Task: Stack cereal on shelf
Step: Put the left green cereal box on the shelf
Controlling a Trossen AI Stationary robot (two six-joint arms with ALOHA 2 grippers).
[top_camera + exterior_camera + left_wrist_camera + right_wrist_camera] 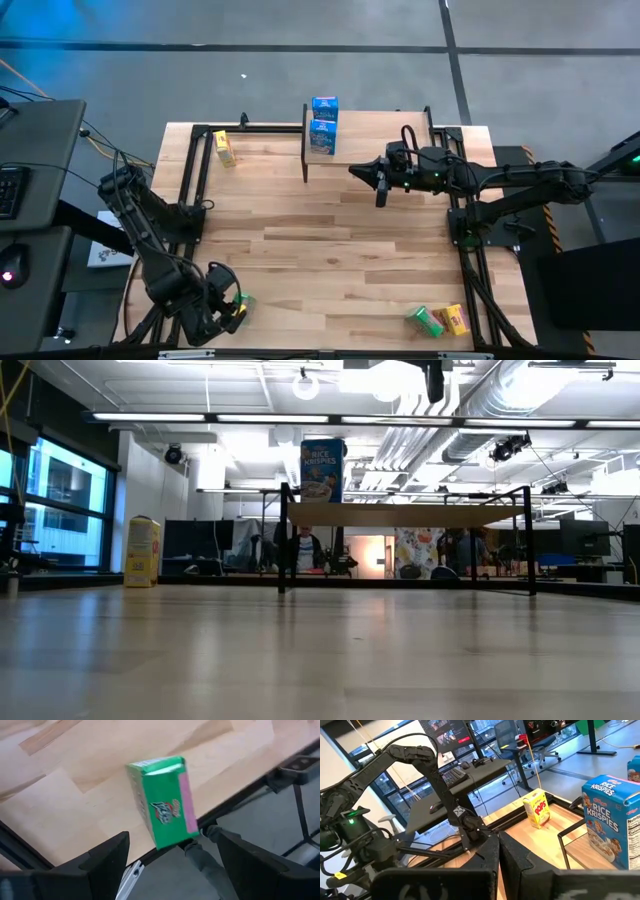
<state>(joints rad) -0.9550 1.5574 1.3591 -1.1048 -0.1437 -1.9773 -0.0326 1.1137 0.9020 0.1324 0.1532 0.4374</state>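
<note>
Wood planking forms the top of the bench (pixel 330 250), which is framed by black metal rails and stands on a grey floor. At its far edge the shelf (pixel 365 148), a light-wood board on thin black legs, is seen with two blue Rice Krispies boxes (pixel 323 125) set upright on its left end, one just behind the other. A yellow Corn Pops box (pixel 225 148) stands upright on the bench near the far left corner, well apart from the shelf. Near the near right corner a green box (pixel 426 320) and a second yellow box (pixel 455 319) lie on the bench just beside each other. The left pincer (pixel 232 308) is positioned at the near left corner with its fingers (pixel 107 860) spread wide; a green Apple Jacks box (pixel 165 802) is seen beyond them, tilted at the bench edge, and nothing is gripped. The right pincer (pixel 381 192) is held above the bench just in front of the shelf's near edge, fully closed and holding nothing. People are visible in the room beyond the shelf in the low view.
</note>
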